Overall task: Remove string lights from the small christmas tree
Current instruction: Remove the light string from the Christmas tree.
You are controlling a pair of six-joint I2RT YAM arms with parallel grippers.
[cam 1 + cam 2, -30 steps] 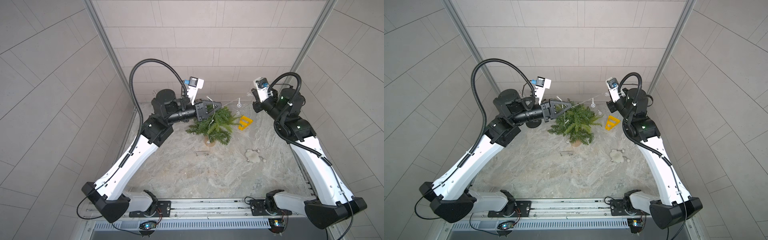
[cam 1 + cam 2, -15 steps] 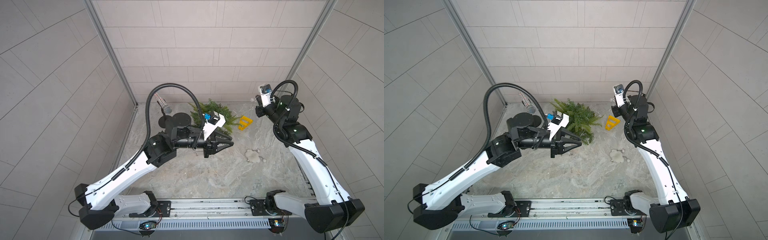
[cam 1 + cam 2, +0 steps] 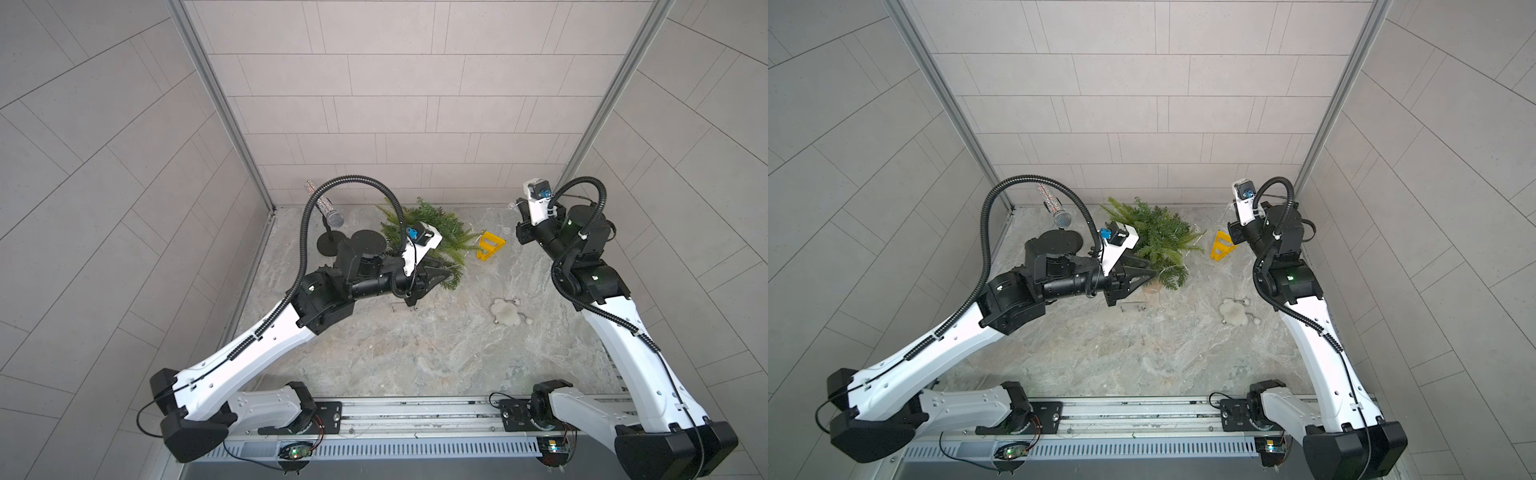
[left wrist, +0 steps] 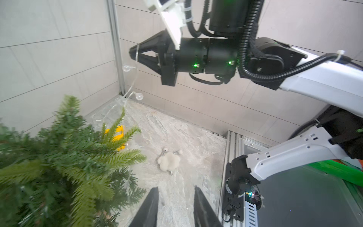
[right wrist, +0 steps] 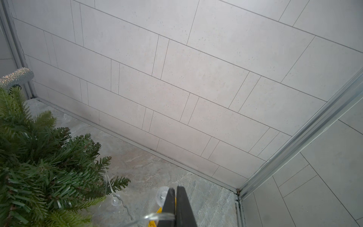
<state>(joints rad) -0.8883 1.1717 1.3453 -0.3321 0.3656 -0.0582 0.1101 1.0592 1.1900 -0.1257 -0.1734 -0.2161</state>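
Microphone [image 3: 328, 210] on a black stand marks the left edge of the action in both top views. Just right of it, the left pincer [image 3: 442, 275] hovers low beside the small christmas tree [image 3: 432, 226], jaws spread with nothing between them. The tree stands centre frame near the back wall. The string lights [image 4: 139, 96] run from its branches up and rightward to the right pincer [image 4: 135, 51]. That pincer is pressed together on the wire, held high at the right of the frame by the back corner. A small clear box [image 3: 401, 308], probably the wire's end, lies on the bench [image 3: 415, 365] just below the tree in frame. Further right sit a yellow piece [image 3: 490, 246] and a fluffy toy [image 3: 508, 318].

The step looks like unwinding. It should go best if the left pincer steadies the tree low down, or takes wire close to the branches. The right pincer should draw along the loops rather than straight away, or the tree may tip.

The wire nearly vanishes in the top views. How many turns lie among the needles cannot be told, and the tree's base is partly hidden behind the left pincer.
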